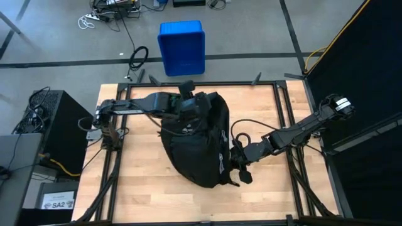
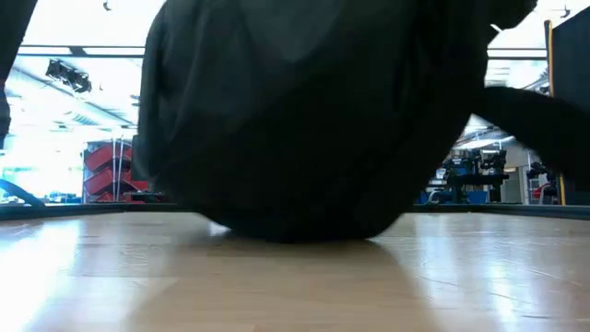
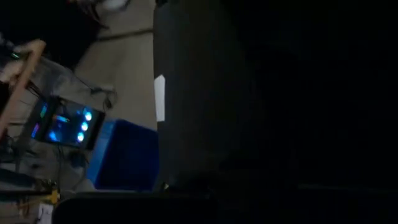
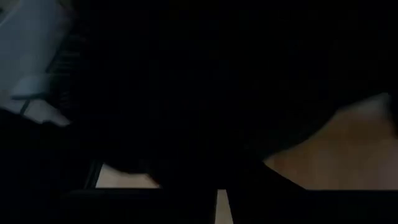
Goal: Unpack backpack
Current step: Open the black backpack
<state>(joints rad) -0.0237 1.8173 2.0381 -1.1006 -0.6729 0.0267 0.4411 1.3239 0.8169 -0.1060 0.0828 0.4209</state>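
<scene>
Backpack (image 1: 195,147) is held up over the wooden counter (image 1: 138,182), roughly centred, long axis running from the far edge toward the near edge. White reflective strips face the right arm's side. From counter level it is a dark mound blocking most of the room behind.

Left gripper (image 1: 200,105) sits over the pack's far end, pressed into or against the fabric there. Jaws are closed; whether they pinch cloth or a zipper pull I cannot tell, black on black. Its wrist camera looks past dark fabric to the blue bin (image 3: 124,155) on the floor beyond the counter.

Right gripper (image 1: 242,168) is raised at the pack's near right side, touching or just beside the straps. Jaws closed as well; nothing clearly held. Its wrist camera is almost wholly blacked out by fabric.

Risks, as I judge them:
- No opening visible. If either arm pulls now, the whole pack likely drags or rolls instead of unzipping.
- Loose straps near the right gripper could snag on it and lift the pack higher.
- The right wrist camera is smothered and the left half blocked, so any grasp here is near blind; a pinch on slack fabric would slip.
- A hard pull toward the far edge could slide the pack off toward the bin.
</scene>
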